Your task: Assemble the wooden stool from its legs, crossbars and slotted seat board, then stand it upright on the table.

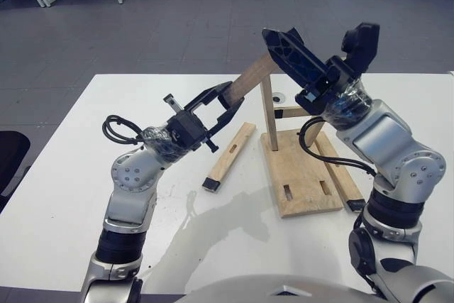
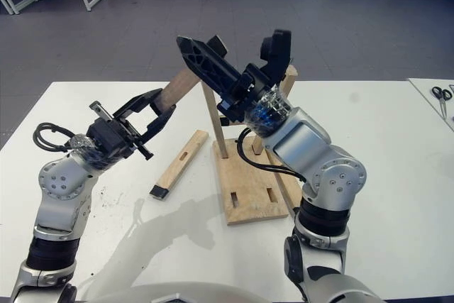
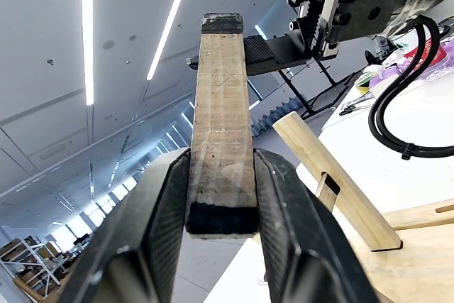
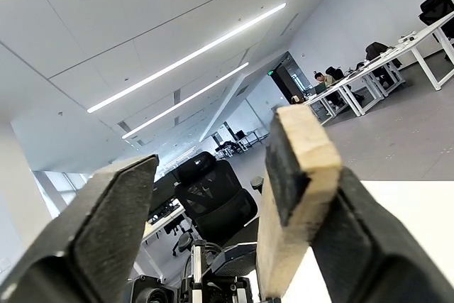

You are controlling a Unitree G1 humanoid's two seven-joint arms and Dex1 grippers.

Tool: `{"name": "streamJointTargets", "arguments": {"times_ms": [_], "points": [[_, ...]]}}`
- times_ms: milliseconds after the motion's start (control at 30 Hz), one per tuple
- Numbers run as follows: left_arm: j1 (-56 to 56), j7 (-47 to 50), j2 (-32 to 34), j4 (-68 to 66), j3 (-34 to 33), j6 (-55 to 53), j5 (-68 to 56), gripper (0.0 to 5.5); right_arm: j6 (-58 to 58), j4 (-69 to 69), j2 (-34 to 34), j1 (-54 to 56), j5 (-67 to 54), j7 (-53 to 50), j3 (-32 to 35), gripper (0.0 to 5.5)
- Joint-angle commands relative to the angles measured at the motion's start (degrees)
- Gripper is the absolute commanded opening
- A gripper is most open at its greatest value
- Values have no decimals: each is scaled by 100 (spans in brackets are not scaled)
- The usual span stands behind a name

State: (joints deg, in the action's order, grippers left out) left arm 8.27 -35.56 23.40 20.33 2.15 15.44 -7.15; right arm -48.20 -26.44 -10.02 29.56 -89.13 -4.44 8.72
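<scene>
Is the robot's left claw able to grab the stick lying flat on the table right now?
Probably not: the left claw is shut on the raised leg, so it has no free grip. The flat stick lies uncovered nearby.

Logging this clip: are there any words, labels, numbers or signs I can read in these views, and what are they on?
No text can be read anywhere.
Green sign over the far doorway, in the right wrist view: too small to read.
Raised leg, loose leg and seat board: bare wood, no labels or numbers visible.
</scene>
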Motion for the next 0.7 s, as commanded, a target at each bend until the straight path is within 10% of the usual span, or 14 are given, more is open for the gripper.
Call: {"name": "streamJointTargets", "arguments": {"times_ms": [33,433,700], "points": [[-24,25,112,-166,-39,134,113,132,113,37,-147,-29,-265,-67,-50,266],[50,11,79,-45,0,41,-93,132,205,317,-649,-259,249,-38,-229,55],[-19,42,162,-47,48,-65,53,212,452,444,-619,-55,135,-101,-20,41]]}}
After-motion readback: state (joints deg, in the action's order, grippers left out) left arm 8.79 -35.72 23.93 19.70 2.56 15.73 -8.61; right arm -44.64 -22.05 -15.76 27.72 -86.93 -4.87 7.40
